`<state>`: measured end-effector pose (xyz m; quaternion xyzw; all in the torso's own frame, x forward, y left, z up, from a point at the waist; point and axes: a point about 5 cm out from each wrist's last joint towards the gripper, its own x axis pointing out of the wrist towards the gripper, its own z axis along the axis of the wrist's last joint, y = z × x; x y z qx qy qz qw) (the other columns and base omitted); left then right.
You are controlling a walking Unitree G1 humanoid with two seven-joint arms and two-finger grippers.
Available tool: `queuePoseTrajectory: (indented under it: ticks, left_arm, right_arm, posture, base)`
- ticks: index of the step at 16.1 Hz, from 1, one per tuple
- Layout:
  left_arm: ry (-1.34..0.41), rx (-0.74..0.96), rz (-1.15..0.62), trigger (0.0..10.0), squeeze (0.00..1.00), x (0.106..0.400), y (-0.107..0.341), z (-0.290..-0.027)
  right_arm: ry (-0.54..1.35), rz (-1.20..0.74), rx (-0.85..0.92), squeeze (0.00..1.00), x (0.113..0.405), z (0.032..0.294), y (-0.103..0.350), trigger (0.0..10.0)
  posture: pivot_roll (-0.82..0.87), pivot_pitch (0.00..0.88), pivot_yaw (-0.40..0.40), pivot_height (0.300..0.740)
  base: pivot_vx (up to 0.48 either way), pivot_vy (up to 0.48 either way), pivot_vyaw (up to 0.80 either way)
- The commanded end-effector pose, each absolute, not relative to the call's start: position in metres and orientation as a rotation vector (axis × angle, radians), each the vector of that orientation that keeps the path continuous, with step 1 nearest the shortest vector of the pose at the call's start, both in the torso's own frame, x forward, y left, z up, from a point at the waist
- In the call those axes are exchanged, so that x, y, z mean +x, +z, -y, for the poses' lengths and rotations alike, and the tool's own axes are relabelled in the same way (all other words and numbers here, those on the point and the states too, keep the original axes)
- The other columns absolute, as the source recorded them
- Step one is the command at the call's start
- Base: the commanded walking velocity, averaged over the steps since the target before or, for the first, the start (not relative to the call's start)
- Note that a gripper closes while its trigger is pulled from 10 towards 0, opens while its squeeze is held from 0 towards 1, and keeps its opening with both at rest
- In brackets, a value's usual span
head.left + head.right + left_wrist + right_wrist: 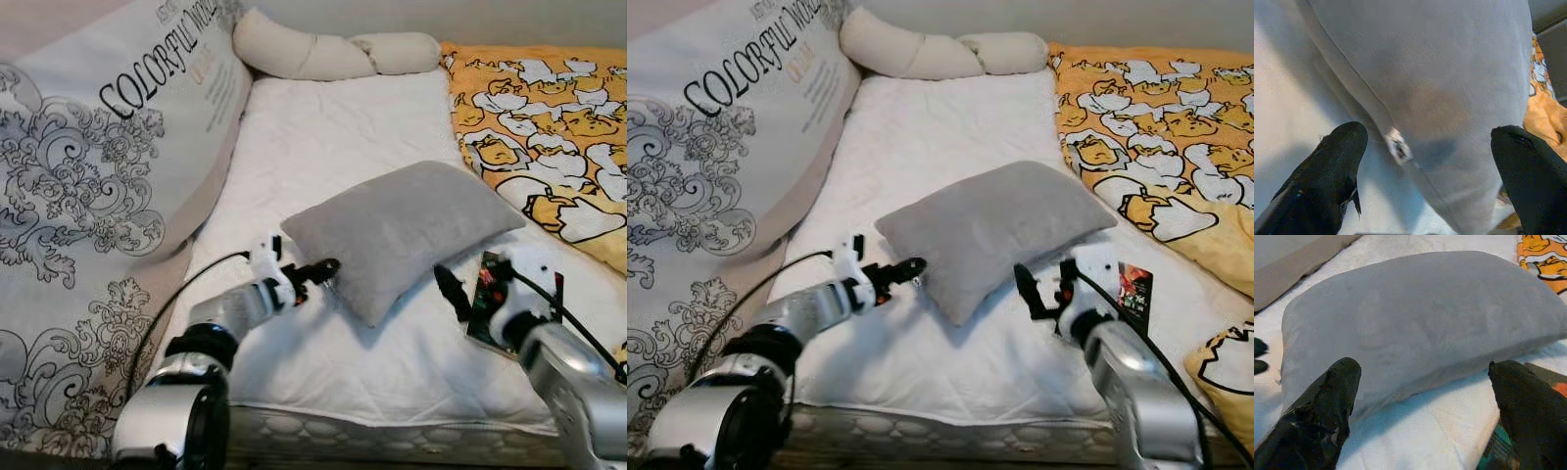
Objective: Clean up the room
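A grey pillow (405,231) lay flat on the white mattress (323,137) of a bed, tilted at an angle, with one corner pointing toward the robot. The left pincer (326,267) sat just beside the pillow's near left edge, its tips at the seam. In the left wrist view its two black fingers (1332,171) stood wide apart, with the pillow's seam and a small white tag (1399,149) between them, and they were not closed on the fabric. The right pincer (1036,291) was at the pillow's near right edge, well above the mattress. In the right wrist view its fingers (1322,411) were also spread wide, with the pillow's long side just ahead of them and nothing held.

A small dark printed packet (487,299) lay on the mattress just beside the right pincer, on the side away from the pillow, partly hidden by the wrist. Farther out on that side, a yellow blanket (549,117) with a cartoon duck pattern covered the mattress. Beyond the left pincer, on its outer side, a large grey cushion (98,166) printed with black scrollwork and the words "COLORFUL WORLD" leaned along the edge of the bed. Well ahead of both pincers, past the pillow, a long cream bolster (323,51) lay along the head of the bed.
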<state>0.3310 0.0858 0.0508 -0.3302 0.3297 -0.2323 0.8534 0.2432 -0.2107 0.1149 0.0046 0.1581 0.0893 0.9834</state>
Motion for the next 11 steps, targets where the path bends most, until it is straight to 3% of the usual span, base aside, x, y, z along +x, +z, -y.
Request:
queuePoseTrajectory:
  ticks: [1, 5, 9, 10, 11]
  left_arm:
    - [-0.505, -0.738, -0.682, 10.0, 0.00, 0.334, 0.055, -0.078]
    - [-0.542, -0.720, -0.719, 10.0, 0.00, 0.327, 0.051, -0.044]
    - [-0.489, -0.611, -0.725, 10.0, 0.00, 0.323, 0.045, -0.029]
    - [-0.459, -0.588, -0.730, 4.0, 0.00, 0.322, 0.043, -0.029]
    - [-0.443, -0.574, -0.738, 0.0, 0.00, 0.321, 0.041, -0.029]
  right_arm:
    - [0.218, -0.316, 0.017, 0.00, 0.239, 0.207, 0.121, 10.0]
    - [0.264, -0.349, 0.008, 0.00, 0.225, 0.202, 0.123, 10.0]
    - [0.308, -0.377, -0.002, 0.00, 0.217, 0.198, 0.125, 10.0]
    - [0.337, -0.386, -0.004, 0.00, 0.214, 0.196, 0.126, 10.0]
    - [0.367, -0.403, -0.009, 0.00, 0.211, 0.196, 0.125, 10.0]
  posture:
    - [-0.24, 0.005, 0.091, 0.740]
    - [-0.29, 0.032, 0.090, 0.740]
    - [-0.31, 0.039, 0.092, 0.740]
    - [-0.31, 0.041, 0.092, 0.740]
    - [-0.31, 0.042, 0.092, 0.740]
  base:
    - [0.000, 0.000, 0.00]
    - [0.000, 0.000, 0.00]
    - [0.000, 0.000, 0.00]
    - [0.000, 0.000, 0.00]
    - [0.000, 0.000, 0.00]
